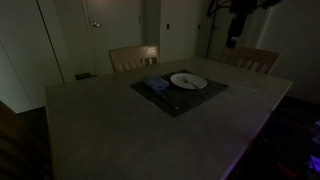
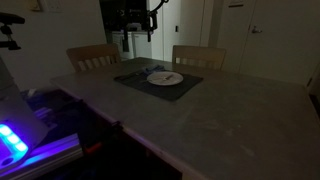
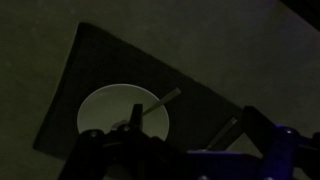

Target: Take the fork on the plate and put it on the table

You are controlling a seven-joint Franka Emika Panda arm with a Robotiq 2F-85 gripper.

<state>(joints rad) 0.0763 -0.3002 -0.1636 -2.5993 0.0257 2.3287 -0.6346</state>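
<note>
The small white plate (image 1: pixel 188 81) (image 2: pixel 165 77) sits on a dark placemat in the middle of the table (image 1: pixel 110 130) (image 2: pixel 230 125). The fork (image 1: pixel 187 82) lies across the plate as a thin streak. In the wrist view the fork (image 3: pixel 160 103) reaches from the plate (image 3: pixel 105 110) out over its rim. My gripper (image 1: pixel 234 38) (image 2: pixel 136 38) hangs high above the placemat with the plate. In the wrist view its fingers (image 3: pixel 195 135) stand wide apart with nothing between them.
The dark placemat (image 1: pixel 205 98) (image 2: pixel 135 82) (image 3: pixel 90 60) also carries a bluish folded napkin (image 1: pixel 155 87) beside the plate. A second pale narrow strip (image 3: pixel 224 130) lies on the mat. Two wooden chairs (image 1: pixel 132 57) (image 1: pixel 255 60) stand at the far edge. The room is very dark.
</note>
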